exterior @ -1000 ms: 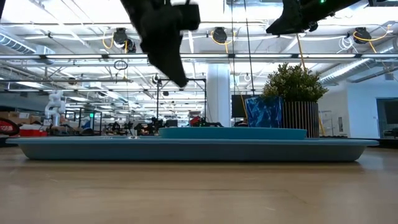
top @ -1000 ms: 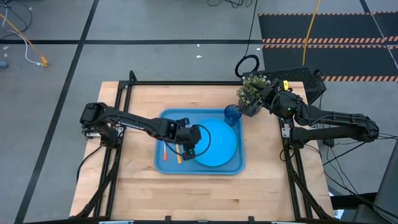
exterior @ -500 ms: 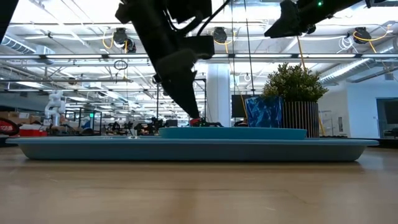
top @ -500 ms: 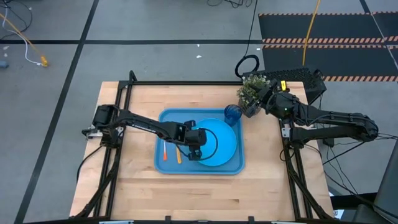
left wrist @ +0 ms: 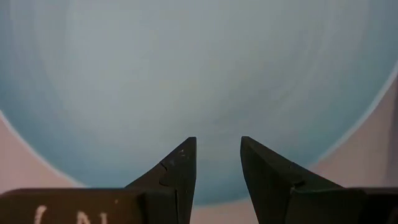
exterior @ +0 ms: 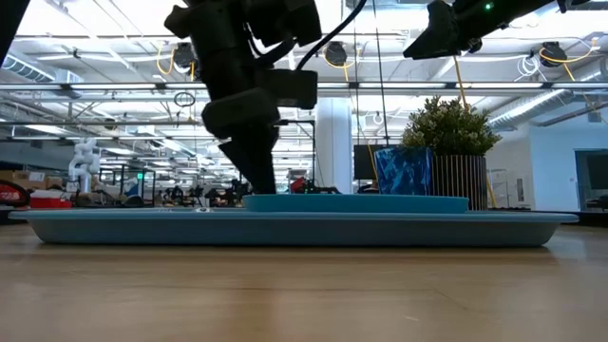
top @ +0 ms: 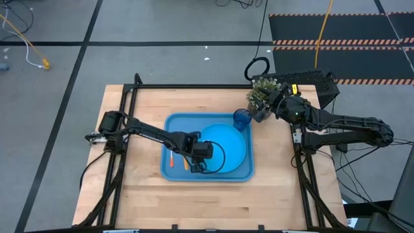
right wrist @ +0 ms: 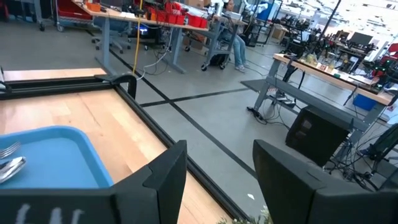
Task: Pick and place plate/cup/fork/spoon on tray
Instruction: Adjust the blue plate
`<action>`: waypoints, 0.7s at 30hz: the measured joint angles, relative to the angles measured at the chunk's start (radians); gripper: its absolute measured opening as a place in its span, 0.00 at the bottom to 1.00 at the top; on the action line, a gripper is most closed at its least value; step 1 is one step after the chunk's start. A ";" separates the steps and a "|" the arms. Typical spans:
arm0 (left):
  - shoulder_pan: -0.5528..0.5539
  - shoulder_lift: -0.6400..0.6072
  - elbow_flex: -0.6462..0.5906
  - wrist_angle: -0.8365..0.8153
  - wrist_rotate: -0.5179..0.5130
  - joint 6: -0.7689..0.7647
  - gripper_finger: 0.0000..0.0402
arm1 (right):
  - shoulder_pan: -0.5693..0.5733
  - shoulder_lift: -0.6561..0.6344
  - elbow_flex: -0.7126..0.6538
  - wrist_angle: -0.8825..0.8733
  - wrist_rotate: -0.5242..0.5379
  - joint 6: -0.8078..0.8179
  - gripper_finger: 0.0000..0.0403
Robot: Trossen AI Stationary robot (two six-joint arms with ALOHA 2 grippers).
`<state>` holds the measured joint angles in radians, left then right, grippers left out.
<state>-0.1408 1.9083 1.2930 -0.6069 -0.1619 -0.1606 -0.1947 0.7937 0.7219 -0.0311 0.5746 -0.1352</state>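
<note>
The round sky-blue plate (top: 228, 147) lies flat in the right half of the light-blue tray (top: 178, 122). The dark-blue cup (top: 240, 119) stands upright at the tray's far right corner. The fork (right wrist: 7, 149) and the spoon (right wrist: 12, 167) lie in the tray's left part; their handles, one orange and one yellow, show in the high view. My left gripper (left wrist: 217, 146) is open and empty, fingers pointing down, low over the plate's left rim (exterior: 261, 195). My right gripper (right wrist: 214, 165) is open and empty, held high beside the potted plant (top: 260, 96). My left gripper's fingertips (exterior: 264, 188) stand at the height of the plate's left rim. I cannot tell whether they touch it.
The potted green plant (exterior: 451, 123) stands just beyond the tray's far right corner, close to the cup. A black frame (top: 194, 86) runs around the table. Bare wood (top: 213, 200) lies between the tray and the near edge.
My left gripper has come down from well above the tray to the level of the plate's left rim, shifting toward the table's near edge. The plate, cup, fork and spoon have stayed where they were.
</note>
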 joint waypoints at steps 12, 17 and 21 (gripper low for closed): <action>0.001 -0.005 0.000 -0.086 -0.018 -0.017 0.32 | 0.000 0.000 0.000 -0.003 0.000 -0.002 0.44; 0.001 -0.005 0.000 -0.131 -0.022 -0.034 0.32 | 0.000 0.000 0.000 -0.003 0.000 -0.004 0.44; -0.001 -0.005 0.000 -0.167 -0.022 -0.052 0.32 | 0.000 0.000 0.000 -0.003 0.000 -0.004 0.44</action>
<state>-0.1414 1.9034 1.2930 -0.7735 -0.1837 -0.2131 -0.1947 0.7937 0.7219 -0.0345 0.5747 -0.1390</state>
